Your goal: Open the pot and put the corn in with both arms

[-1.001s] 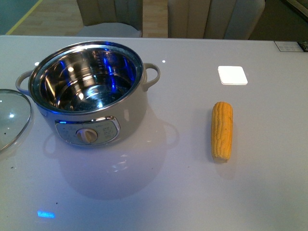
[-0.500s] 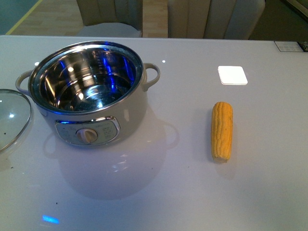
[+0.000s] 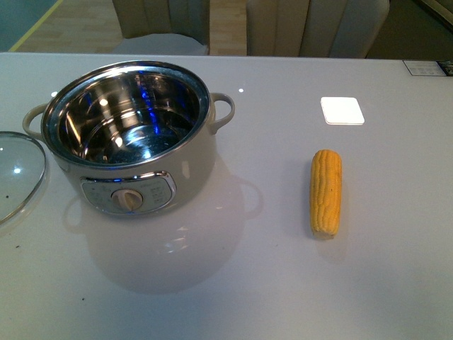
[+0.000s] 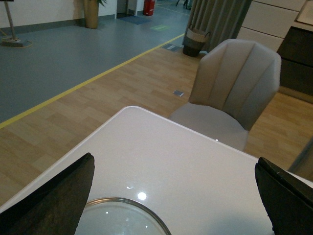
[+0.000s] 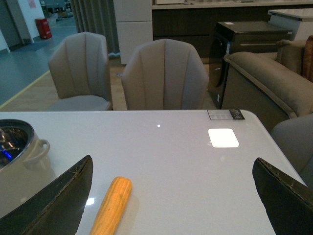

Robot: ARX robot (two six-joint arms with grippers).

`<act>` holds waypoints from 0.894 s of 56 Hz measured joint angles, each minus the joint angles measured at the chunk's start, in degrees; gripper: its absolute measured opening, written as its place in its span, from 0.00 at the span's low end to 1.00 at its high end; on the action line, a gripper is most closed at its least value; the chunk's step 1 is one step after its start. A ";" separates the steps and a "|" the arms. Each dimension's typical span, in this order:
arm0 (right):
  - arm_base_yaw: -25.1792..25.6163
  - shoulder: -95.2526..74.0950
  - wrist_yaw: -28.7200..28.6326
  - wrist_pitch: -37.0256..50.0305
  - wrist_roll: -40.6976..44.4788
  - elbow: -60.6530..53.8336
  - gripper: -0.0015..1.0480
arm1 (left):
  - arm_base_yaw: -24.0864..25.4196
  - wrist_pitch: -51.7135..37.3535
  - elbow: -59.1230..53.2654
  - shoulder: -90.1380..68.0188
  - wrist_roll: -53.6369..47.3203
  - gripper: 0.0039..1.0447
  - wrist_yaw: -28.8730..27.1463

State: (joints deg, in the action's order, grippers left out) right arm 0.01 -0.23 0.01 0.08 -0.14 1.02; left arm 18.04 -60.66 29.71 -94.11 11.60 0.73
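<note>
The bench (image 3: 233,283) is a glossy pale grey-white slab that mirrors the pot and catches small ceiling-light dots. The pot (image 3: 191,170) stands on its left half, open, its steel inside shining with blue glints and its dial facing the robot. The lid (image 3: 18,173) lies flat on the bench just left of the pot, partly cut off by the frame edge. The corn (image 3: 325,193) lies on the right half, well apart from the pot, its length running away from the robot. Beyond it is a white square (image 3: 342,110), and a small printed label (image 3: 428,68) sits at the far right edge. A few dark specks (image 3: 18,246) dot the surface near the lid.

The left pincer (image 4: 174,159) is spread wide with nothing in it, above the lid's rim (image 4: 146,213). The right pincer (image 5: 172,159) is likewise wide apart and empty, with the corn (image 5: 112,203) on the bench below it.

Past the bench stand beige ribbed chairs (image 5: 164,73). The floor is wood (image 4: 122,83), meeting grey flooring (image 4: 58,54) at a yellow line (image 4: 88,83). A sofa (image 5: 264,83) is off to the right.
</note>
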 joint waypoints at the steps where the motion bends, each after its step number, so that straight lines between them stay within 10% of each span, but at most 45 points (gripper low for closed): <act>1: 0.00 0.00 0.00 0.00 0.00 0.00 0.92 | -0.09 0.22 -0.44 0.79 0.15 0.94 0.09; 10: 0.00 0.00 0.00 0.00 0.00 0.00 0.92 | -1.33 3.37 -5.46 9.44 2.60 0.93 1.90; 17: 0.00 0.00 0.00 0.00 0.00 0.00 0.92 | -4.44 -0.57 -11.82 14.67 -5.51 0.73 10.88; 40: 0.00 0.00 0.00 0.00 0.00 0.00 0.92 | -12.28 4.17 -24.68 31.76 -10.71 0.02 4.70; 50: 0.00 0.00 0.02 0.00 0.00 0.00 0.92 | -16.61 10.64 -26.93 40.44 -10.97 0.03 -0.33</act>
State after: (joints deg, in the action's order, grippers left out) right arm 0.01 -0.23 0.03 0.08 -0.14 1.02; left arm 1.43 -50.02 2.79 -53.67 0.62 0.40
